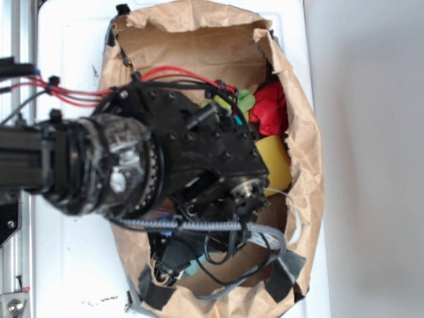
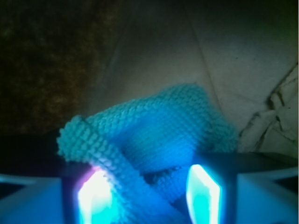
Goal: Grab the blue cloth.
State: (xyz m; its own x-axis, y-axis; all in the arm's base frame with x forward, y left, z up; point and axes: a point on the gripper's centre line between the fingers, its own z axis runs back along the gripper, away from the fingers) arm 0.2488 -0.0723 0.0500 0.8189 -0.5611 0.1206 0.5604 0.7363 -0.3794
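In the wrist view the blue cloth (image 2: 159, 135), a crumpled pale teal terry rag, fills the middle and lies on the paper floor of a bag. My gripper (image 2: 148, 189) is open and straddles its near fold. The left fingertip (image 2: 93, 196) touches a rolled edge of the cloth. The right fingertip (image 2: 203, 193) stands beside the cloth with a small dark gap. In the exterior view my black arm (image 1: 199, 146) reaches down into the bag and hides the fingers and most of the cloth.
The brown paper bag (image 1: 301, 132) rises all around my arm. A green plush toy (image 1: 244, 101), a red soft item (image 1: 270, 109) and a yellow sponge (image 1: 275, 162) lie by its right wall. Cables (image 1: 218, 228) hang under the wrist.
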